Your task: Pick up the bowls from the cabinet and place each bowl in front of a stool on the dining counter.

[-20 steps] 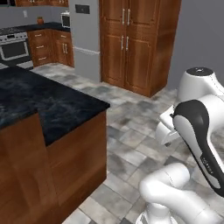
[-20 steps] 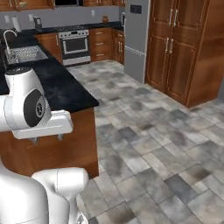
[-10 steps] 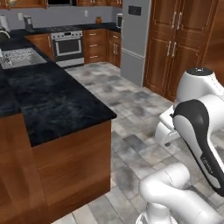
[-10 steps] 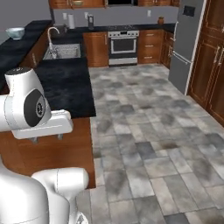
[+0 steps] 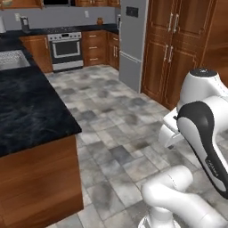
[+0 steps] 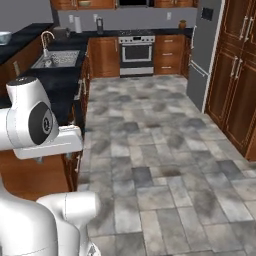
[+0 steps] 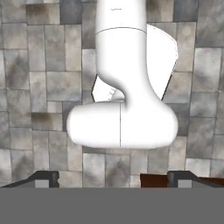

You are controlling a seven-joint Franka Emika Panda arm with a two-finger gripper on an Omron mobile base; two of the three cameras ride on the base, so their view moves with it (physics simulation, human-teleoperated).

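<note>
A grey stone-tile floor (image 6: pixel 160 150) spreads across the kitchen, ringed by reddish-brown wooden units. On the left stands a black marbled counter (image 5: pixel 26 116) with a brown wood front, carrying a sink (image 6: pixel 52 59) further back. Tall wooden pantry doors (image 5: pixel 171 49) rise on the right, next to a grey fridge (image 5: pixel 131 44); a steel oven (image 6: pixel 137 52) sits at the far wall. The white arm (image 5: pixel 205 129) is folded close above its base, elbow high, the hand pointing straight down at the floor. The fingers (image 7: pixel 43 178) stand spread wide, holding nothing. A pale bowl (image 6: pixel 4 37) rests on the far left counter.
</note>
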